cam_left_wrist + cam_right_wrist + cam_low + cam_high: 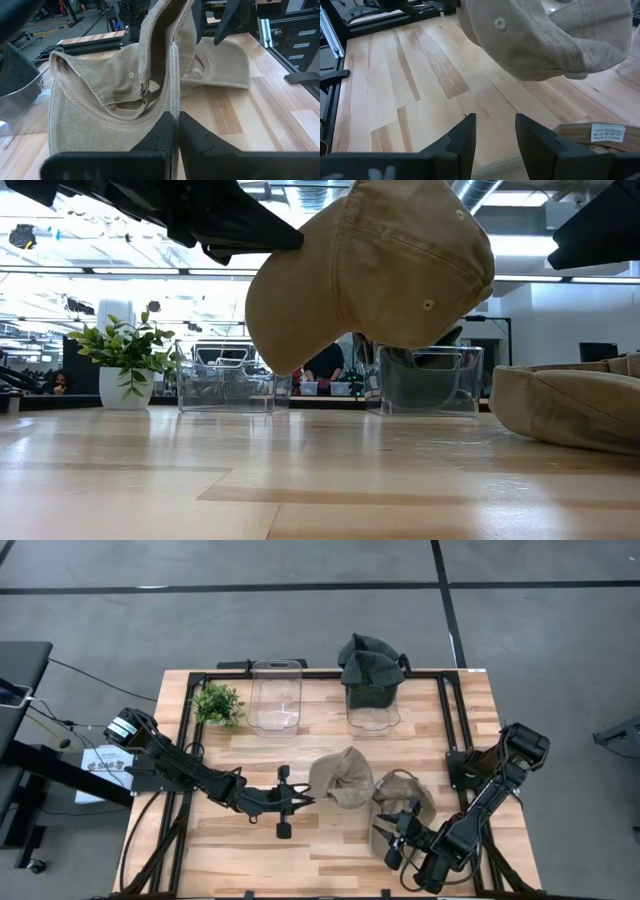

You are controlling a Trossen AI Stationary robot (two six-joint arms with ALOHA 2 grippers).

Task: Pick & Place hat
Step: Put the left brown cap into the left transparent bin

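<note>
A tan cap [343, 777] is up in the air over the middle of the table, held by my left gripper [300, 802], which is shut on it. The low view shows the cap [380, 270] clear of the wood. A second tan cap [403, 795] lies on the table just to its right, with its inner label [607, 134] showing. My right gripper [395, 835] is part open and well above the table, at the near side of that second cap, touching nothing. Its fingers [465, 135] point across bare wood. My left gripper pinches the cap's rim edge [174, 85] between its two fingers [160, 135], next to the back opening with its metal buckle [143, 92]. It comes in about level from the table's left. The cap is lifted clear and droops around the fingers.
Two clear bins stand at the far edge. The left one [275, 695] holds nothing. The right one [372, 690] is stuffed with dark green hats. A small potted plant [217, 703] stands left of the bins. Black frame rails run along the table's sides. Bare wood lies near the middle front.
</note>
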